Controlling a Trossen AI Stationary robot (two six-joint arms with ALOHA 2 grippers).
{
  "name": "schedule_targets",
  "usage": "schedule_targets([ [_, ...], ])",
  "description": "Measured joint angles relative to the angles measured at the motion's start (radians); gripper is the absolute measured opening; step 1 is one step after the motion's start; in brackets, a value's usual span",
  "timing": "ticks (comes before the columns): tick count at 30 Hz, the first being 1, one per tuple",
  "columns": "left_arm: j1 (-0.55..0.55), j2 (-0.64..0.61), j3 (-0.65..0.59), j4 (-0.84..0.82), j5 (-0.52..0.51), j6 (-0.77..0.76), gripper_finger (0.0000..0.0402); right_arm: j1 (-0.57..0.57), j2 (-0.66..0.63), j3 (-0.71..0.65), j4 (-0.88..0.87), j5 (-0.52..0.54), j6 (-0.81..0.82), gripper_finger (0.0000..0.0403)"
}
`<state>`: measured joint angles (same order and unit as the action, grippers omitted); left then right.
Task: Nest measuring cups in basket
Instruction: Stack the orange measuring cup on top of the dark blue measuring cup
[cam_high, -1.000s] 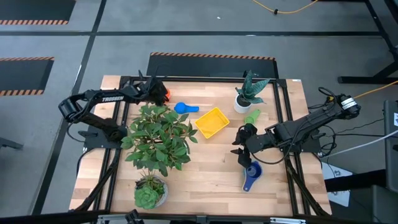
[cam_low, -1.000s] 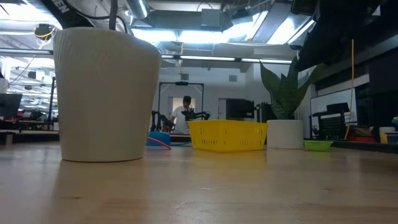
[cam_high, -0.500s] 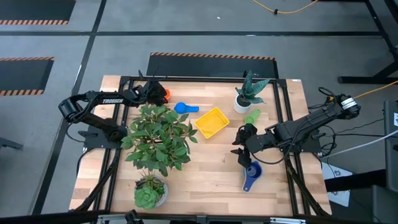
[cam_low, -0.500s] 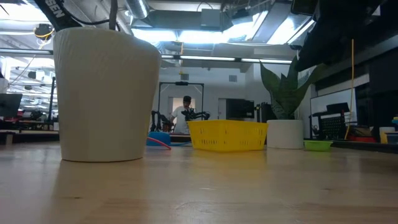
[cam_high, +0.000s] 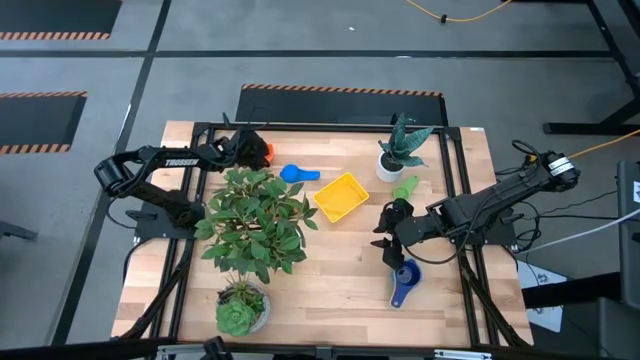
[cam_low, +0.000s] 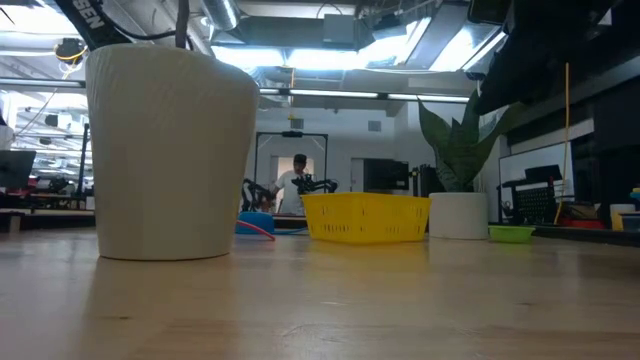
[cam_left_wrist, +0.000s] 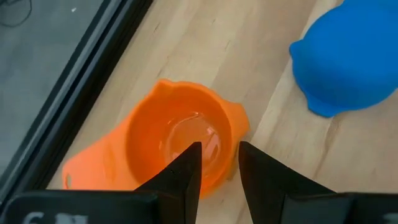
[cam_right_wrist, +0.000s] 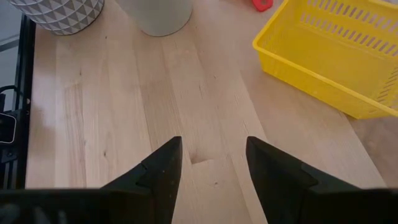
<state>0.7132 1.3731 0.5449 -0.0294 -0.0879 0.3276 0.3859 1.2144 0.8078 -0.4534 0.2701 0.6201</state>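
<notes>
The left gripper (cam_high: 252, 148) sits at the far left of the table (cam_high: 330, 270), about eleven o'clock from the basket (cam_high: 340, 197); its jaws, still part open, straddle the wall of the orange measuring cup (cam_left_wrist: 177, 143), one finger inside the bowl and one outside on the rim, the cup resting on the wood close to the table's dark edge frame; just beside it, toward the basket, lies the blue measuring cup (cam_high: 297, 173), bowl down in the left wrist view (cam_left_wrist: 348, 59), at roughly ten o'clock from the basket.

The basket stands near the table's middle, upright, with nothing visible inside it from above; in the low view it shows as a slatted yellow tray (cam_low: 365, 217) between the big white pot (cam_low: 170, 150) and the smaller white pot (cam_low: 458, 215) of the spiky plant (cam_high: 405, 140).

The green measuring cup (cam_high: 405, 187) lies at three o'clock from the basket, just below the spiky plant's pot; a darker blue measuring cup (cam_high: 404, 281) lies at about five o'clock, near the table's front right.

The right gripper (cam_high: 392, 228) hovers above bare wood at four o'clock from the basket, jaws spread and pinching nothing, as the right wrist view shows (cam_right_wrist: 208, 165).

A bushy leafy plant (cam_high: 255, 220) fills the table's left centre; a small succulent (cam_high: 240, 312) sits at seven o'clock.
</notes>
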Motion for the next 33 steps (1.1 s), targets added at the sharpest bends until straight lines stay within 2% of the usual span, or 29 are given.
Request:
schedule_targets([
  [12, 0.0, 0.143, 0.002, 0.036, -0.002, 0.025, 0.0098, 0.0, 0.0, 0.0, 0.0, 0.0, 0.002, 0.0184],
  [16, -0.002, 0.144, 0.002, 0.042, -0.003, 0.024, 0.0075, 0.0, 0.0, 0.0, 0.0, 0.0, 0.002, 0.0184],
  [21, -0.003, 0.138, 0.001, 0.057, -0.009, 0.016, 0.0013, 0.0, 0.0, 0.0, 0.001, 0.0, 0.002, 0.0184],
  [28, -0.018, 0.138, 0.012, 0.078, -0.003, -0.063, 0.0012, 0.0, 0.0, 0.0, 0.016, 0.003, 0.001, 0.0184],
  [33, -0.034, 0.121, 0.061, 0.08, 0.004, -0.167, 0.0006, 0.0, 0.0, 0.0, 0.05, 0.082, -0.001, 0.0184],
])
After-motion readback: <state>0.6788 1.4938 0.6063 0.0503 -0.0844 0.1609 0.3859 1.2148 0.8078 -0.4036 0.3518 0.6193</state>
